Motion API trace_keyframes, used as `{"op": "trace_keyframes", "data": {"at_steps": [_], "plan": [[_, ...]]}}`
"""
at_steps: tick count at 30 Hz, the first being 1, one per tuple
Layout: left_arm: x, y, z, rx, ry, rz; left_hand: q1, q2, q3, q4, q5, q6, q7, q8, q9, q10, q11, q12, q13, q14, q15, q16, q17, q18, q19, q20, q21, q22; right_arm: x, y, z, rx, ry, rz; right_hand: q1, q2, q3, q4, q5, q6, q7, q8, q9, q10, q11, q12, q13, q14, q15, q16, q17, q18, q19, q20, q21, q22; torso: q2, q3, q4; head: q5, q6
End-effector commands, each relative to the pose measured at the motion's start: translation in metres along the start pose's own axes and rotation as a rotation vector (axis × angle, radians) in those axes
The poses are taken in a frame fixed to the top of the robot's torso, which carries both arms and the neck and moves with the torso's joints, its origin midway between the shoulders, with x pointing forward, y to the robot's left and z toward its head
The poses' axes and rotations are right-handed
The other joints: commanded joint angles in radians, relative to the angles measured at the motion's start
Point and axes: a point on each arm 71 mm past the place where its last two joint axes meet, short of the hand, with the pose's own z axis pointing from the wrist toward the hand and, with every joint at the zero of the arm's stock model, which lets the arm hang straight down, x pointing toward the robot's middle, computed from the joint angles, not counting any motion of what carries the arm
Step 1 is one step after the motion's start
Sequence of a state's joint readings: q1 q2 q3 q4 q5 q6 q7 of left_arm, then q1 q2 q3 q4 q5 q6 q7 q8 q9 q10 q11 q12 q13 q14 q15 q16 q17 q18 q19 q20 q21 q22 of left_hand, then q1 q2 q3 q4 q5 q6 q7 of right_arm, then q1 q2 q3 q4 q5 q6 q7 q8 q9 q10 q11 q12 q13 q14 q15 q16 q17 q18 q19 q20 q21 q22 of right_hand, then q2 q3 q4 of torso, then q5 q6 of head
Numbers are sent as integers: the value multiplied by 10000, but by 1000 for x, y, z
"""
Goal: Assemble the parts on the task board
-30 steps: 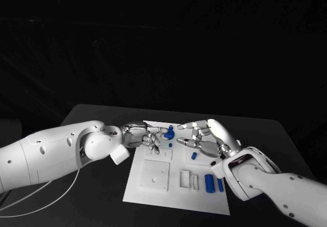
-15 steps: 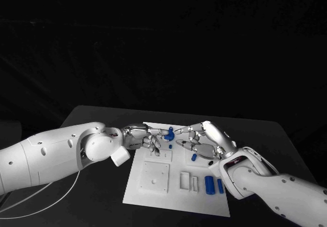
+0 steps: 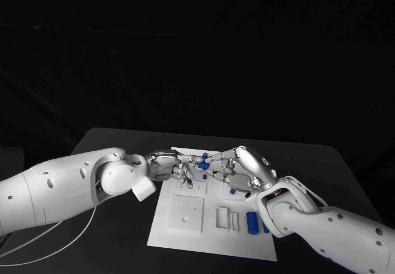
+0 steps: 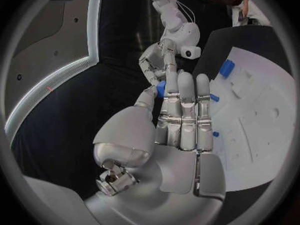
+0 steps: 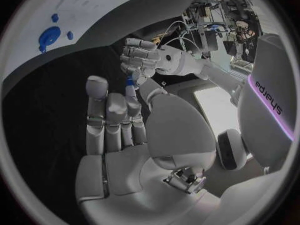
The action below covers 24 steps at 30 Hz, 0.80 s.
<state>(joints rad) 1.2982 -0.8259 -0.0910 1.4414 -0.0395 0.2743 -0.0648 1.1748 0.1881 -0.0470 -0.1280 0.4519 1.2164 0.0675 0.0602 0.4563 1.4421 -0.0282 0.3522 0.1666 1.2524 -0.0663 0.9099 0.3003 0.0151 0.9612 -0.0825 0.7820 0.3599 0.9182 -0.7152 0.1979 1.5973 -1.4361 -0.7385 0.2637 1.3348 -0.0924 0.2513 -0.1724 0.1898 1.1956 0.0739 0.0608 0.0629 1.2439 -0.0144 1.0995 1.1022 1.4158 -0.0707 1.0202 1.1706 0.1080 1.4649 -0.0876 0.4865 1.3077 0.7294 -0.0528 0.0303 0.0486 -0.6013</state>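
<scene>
Above the far end of the white task board (image 3: 193,228), my left hand (image 3: 171,165) pinches a small blue part (image 3: 201,164) between thumb and finger. The left wrist view shows that part (image 4: 160,89) at my left hand's (image 4: 181,120) fingertips. My right hand (image 3: 237,168) faces it, fingertips meeting the same part (image 5: 129,81). I cannot tell whether the right hand (image 5: 119,125) grips it or only touches it. The left hand (image 5: 140,55) appears opposite in the right wrist view.
Two blue cylinders (image 3: 253,222) lie at the board's near right corner, and another small blue part (image 3: 233,192) sits under my right hand. A round blue part (image 5: 49,36) and a blue block (image 4: 226,67) stand on the board (image 4: 262,110). Black table (image 3: 107,142) surrounds it.
My right hand has moved left and closed in on the blue part held by my left hand; its fingertips now meet it. The left hand has stayed put.
</scene>
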Motion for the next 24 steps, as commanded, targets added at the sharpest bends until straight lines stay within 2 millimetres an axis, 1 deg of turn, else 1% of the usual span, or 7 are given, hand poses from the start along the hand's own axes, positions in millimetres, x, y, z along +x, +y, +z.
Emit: {"op": "trace_keyframes", "data": {"at_steps": [1, 9, 15, 18, 21, 24], "plan": [[5, -2, 1, 198, 458, -107, 3, 115, 837, -778, -19, 603, -537, 64, 11, -17, -52, 16, 11, -11, -45, 59, 17, -151, -26, -45, 13, 1, 0, 2, 1, -117, -259, -391, 69, -61, -81, 5, -54, 70, -16, 9, -5, 79, -33, 65, 20, 17, -40, 31, 17, 17, 478, -55, 42, 395, 3, -6, 3, 3, -2], [6, -1, 1, 90, 567, -35, 3, 115, 837, -778, -19, 603, -537, 64, 11, -17, -52, 16, 11, -11, -45, 59, 17, -151, -26, -45, 13, 1, 1, 2, 3, -79, -392, -406, 143, -72, -55, 91, -326, 166, -42, 8, -4, 94, -48, 47, 24, 26, -52, 24, 23, 5, 474, -67, 55, 375, 0, -7, -5, -18, 1], [7, -1, 1, 52, 654, -8, 3, 115, 837, -778, -19, 603, -537, 64, 11, -17, -52, 16, 11, -11, -45, 59, 17, -151, -26, -45, 13, 1, 2, 3, 4, -81, -435, -394, 174, -49, 17, 141, -422, 336, -84, 15, 1, 110, -72, 57, 45, 38, -68, 44, 44, -9, 478, -81, 98, 374, 5, 1, -6, -14, -1], [7, -1, 1, 39, 675, 0, 4, 115, 838, -777, -19, 602, -537, 64, 12, -17, -52, 16, 11, -11, -45, 60, 17, -151, -26, -45, 13, 0, 3, 4, 4, -124, -488, -374, 170, -12, 95, 166, -522, 470, -117, 15, 4, 130, -95, 65, 63, 51, -84, 69, 69, -25, 484, -98, 165, 383, 2, 2, -2, -14, 1], [6, -1, 1, 30, 638, 1, 9, 112, 859, -759, -17, 595, -535, 62, 19, -22, -52, 14, 14, -18, -44, 65, 26, -151, -36, -44, 15, -4, 3, 5, 5, -169, -534, -335, 94, 153, 235, 293, -894, 725, -190, 19, 15, 208, -144, 146, 152, 84, -115, 120, 111, -55, 497, -124, 277, 398, -3, 2, -1, -12, -11], [5, -1, 1, 20, 585, 3, 9, 112, 859, -759, -17, 595, -535, 62, 19, -22, -52, 14, 14, -18, -44, 65, 26, -151, -36, -44, 15, -4, 3, 6, 5, -208, -573, -284, 33, 193, 336, 395, -1022, 840, -235, 17, 15, 272, -171, 207, 228, 111, -139, 158, 146, -84, 505, -151, 380, 410, -2, 2, -3, -12, -14]]}}
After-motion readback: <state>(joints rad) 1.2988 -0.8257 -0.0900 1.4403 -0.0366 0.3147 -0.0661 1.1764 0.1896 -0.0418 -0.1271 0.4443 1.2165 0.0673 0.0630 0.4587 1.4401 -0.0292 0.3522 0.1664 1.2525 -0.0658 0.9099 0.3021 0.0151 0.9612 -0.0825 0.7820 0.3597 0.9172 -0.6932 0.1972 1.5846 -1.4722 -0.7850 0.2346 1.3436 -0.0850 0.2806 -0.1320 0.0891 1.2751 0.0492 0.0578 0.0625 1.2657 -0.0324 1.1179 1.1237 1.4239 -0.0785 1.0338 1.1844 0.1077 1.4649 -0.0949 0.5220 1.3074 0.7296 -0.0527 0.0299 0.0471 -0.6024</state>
